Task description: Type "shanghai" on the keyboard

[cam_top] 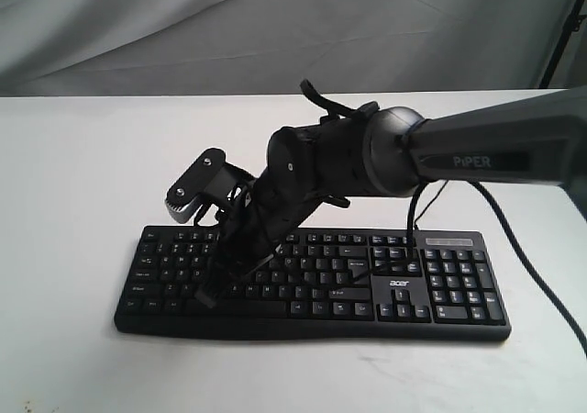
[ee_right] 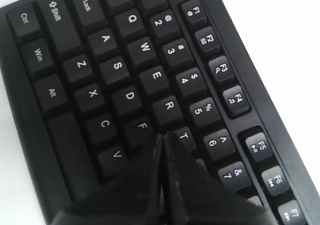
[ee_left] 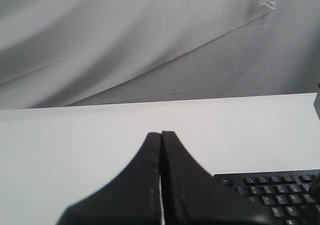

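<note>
The black keyboard (cam_top: 400, 284) with white legends and an "acer" logo lies across the white table (cam_top: 73, 174). My right gripper (cam_top: 209, 295) reaches across to its left half and points steeply down at the letter keys. In the right wrist view the right gripper (ee_right: 162, 135) is shut and empty, with its tips on the keyboard (ee_right: 130, 95) between the F and T keys, covering the key beside F. My left gripper (ee_left: 161, 133) is shut and empty above bare table, left of the keyboard's Esc corner (ee_left: 280, 195). It is out of the exterior view.
A grey cloth backdrop (cam_top: 183, 27) hangs behind the table. The right arm's black cable (cam_top: 523, 248) runs over the table at the keyboard's right end. The wrist camera housing (cam_top: 195, 188) juts out over the keyboard's upper left.
</note>
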You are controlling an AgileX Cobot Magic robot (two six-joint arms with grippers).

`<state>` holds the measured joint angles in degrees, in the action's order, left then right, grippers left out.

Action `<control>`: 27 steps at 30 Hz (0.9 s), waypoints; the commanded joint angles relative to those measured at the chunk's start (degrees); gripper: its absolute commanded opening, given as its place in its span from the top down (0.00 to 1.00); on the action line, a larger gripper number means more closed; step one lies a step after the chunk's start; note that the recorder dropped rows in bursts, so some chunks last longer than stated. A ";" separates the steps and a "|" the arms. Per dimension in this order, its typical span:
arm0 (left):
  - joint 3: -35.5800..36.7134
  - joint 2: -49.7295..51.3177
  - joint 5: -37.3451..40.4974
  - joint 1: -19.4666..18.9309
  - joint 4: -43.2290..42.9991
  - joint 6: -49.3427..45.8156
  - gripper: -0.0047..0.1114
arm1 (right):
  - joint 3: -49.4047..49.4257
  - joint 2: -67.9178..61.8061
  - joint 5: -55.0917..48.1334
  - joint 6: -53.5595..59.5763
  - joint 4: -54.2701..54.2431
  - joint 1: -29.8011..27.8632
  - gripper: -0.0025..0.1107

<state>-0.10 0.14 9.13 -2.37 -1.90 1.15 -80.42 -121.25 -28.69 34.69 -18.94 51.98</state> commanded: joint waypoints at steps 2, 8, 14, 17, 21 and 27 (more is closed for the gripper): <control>0.10 -0.14 -0.34 0.37 0.00 0.15 0.96 | -0.32 -0.60 -0.16 2.16 -1.11 0.02 0.98; 0.10 -0.14 -0.34 0.37 0.00 0.15 0.96 | -0.32 -1.12 0.38 2.76 -1.53 0.02 0.98; 0.10 -0.14 -0.34 0.37 0.00 0.15 0.96 | -0.32 -1.12 0.62 2.75 -1.63 0.02 0.98; 0.10 -0.14 -0.34 0.37 0.00 0.15 0.96 | -0.32 -1.43 0.30 2.75 -1.78 0.02 0.98; 0.10 -0.14 -0.34 0.37 0.00 0.15 0.96 | -0.32 -2.48 0.30 2.75 -2.03 0.02 0.98; 0.10 -0.14 -0.34 0.37 0.00 0.15 0.96 | -0.32 -0.26 -0.72 2.75 -1.93 0.02 0.98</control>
<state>-0.10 0.14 9.13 -2.37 -1.90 1.15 -80.66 -123.04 -28.57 37.22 -20.93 51.98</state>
